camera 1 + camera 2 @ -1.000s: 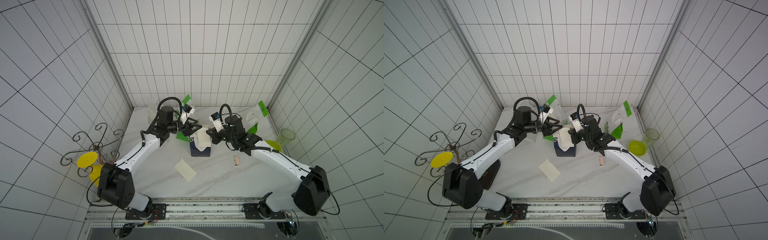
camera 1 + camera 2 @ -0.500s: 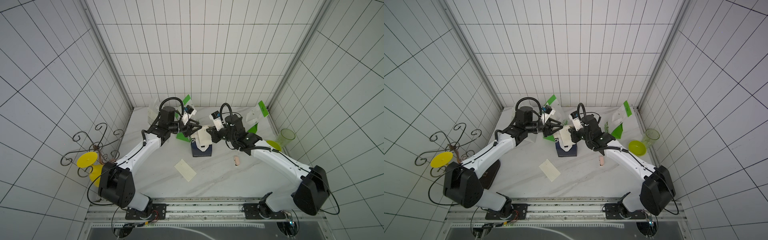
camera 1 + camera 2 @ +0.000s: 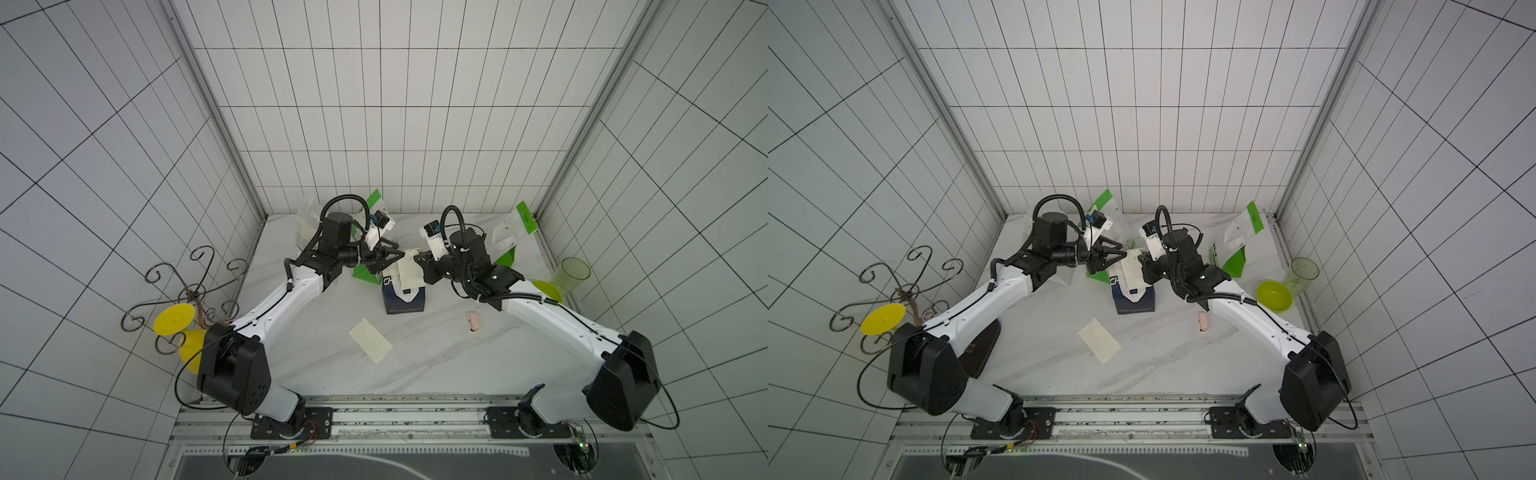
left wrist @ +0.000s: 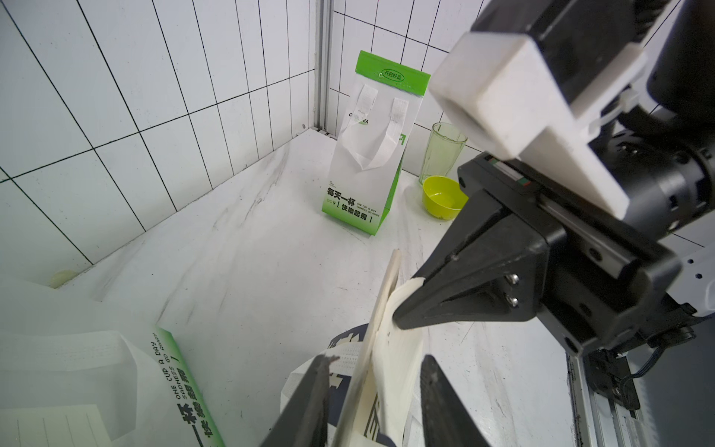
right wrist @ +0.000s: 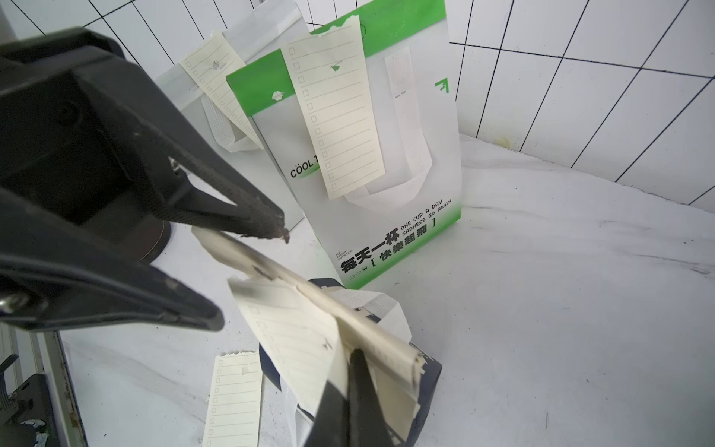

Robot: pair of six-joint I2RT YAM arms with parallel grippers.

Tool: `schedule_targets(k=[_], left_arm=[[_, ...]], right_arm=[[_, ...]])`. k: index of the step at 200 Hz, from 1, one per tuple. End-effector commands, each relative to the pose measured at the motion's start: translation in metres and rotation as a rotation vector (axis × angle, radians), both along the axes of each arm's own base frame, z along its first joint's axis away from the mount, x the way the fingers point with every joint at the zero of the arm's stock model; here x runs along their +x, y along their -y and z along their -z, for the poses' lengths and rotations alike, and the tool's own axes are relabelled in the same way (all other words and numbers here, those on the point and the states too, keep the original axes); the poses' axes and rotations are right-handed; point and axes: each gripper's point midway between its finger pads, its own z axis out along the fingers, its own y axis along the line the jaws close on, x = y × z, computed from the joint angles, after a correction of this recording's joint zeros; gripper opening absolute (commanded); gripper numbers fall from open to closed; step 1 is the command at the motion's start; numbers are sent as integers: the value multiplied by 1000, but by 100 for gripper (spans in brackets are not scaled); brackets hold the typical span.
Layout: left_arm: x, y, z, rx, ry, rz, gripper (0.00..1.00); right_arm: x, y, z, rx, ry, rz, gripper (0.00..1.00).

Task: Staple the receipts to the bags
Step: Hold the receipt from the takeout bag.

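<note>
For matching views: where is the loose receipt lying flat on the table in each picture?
In a top view: loose receipt, centre, just below the navy bag.
In a top view: likewise.
Left wrist: not in it.
Right wrist: beside the navy bag.
Shared landmark: navy bag.

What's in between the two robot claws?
A cream receipt over the navy bag. The right gripper pinches it, and the left gripper stands open around it; both wrist views show this.
</note>
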Motion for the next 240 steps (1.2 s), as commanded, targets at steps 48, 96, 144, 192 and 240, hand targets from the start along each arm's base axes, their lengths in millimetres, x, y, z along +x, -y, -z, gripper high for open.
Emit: schedule_targets(k=[48,96,144,192,240], left_arm=[[2,2,26,87,-31,-11,30],[2,3,28,94,-36,-11,40],[6,5,35,102,-51,-14,52],[4,11,19,62,-60,43,58],[3,10,22,79,-60,46,55]], right_arm=[[11,3,-42,60,91,38,0],[12,10,-36,45,88,55,0],[10,6,-33,51,80,29,0],[8,5,-28,46,73,17,0],[13,10,-31,-8,100,36,0]])
